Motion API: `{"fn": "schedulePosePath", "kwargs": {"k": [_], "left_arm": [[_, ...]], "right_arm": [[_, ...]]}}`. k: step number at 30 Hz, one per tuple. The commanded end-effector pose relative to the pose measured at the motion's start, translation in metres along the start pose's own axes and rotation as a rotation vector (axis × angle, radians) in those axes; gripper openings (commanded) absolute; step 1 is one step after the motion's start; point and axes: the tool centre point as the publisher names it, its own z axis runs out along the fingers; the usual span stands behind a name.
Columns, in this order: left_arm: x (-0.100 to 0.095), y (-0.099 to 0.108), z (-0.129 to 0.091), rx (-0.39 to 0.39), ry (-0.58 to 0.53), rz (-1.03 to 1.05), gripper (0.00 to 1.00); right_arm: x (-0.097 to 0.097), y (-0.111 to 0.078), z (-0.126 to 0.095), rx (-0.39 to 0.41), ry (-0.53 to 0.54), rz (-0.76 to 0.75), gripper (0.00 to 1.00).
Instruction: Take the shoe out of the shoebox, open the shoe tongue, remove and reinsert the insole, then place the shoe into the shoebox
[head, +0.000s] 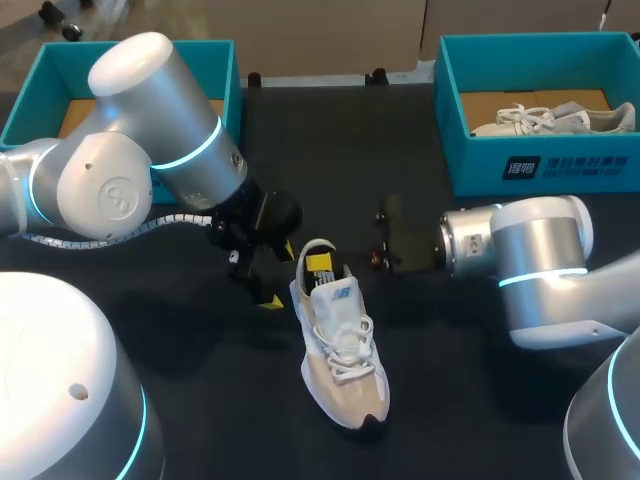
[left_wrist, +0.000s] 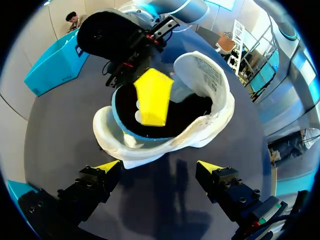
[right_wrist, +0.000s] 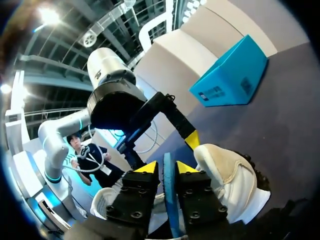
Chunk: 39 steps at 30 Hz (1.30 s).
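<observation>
Nearest, the white-and-beige sneaker (head: 340, 350) lies on the black table (head: 215, 365) near its middle, toe at 6 o'clock and heel at 12, outside both boxes. At the heel end, the left gripper (left_wrist: 159, 167) hangs at the sneaker's 10 o'clock with fingers spread wide and nothing between them. The right gripper (right_wrist: 166, 167), on the arm entering from 3 o'clock, has its fingers pinched narrow on the blue insole (right_wrist: 168, 195), which lies broad face up in the shoe's opening beside the tongue (left_wrist: 200, 65). Farther back, a teal shoebox (head: 225, 70) stands at 11 o'clock and a second shoebox (head: 560, 170) at 1 o'clock holds another white sneaker (head: 550, 120).
</observation>
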Motion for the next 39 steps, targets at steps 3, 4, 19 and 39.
{"fn": "schedulePosePath", "kwargs": {"k": [3,4,19,39], "left_arm": [[0.000,0.000,0.000,0.001,0.000,0.001,1.00],[0.000,0.000,0.000,0.001,0.000,0.001,1.00],[0.000,0.000,0.000,0.001,0.000,0.001,1.00],[0.000,0.000,0.000,0.001,0.000,0.001,1.00]], "right_arm": [[-0.012,-0.002,-0.004,0.002,0.017,0.033,0.00],[-0.013,-0.004,-0.003,0.003,0.016,0.041,0.00],[-0.005,-0.039,0.004,-0.012,-0.021,0.117,0.00],[0.016,-0.002,0.003,0.053,-0.058,0.004,0.55]]}}
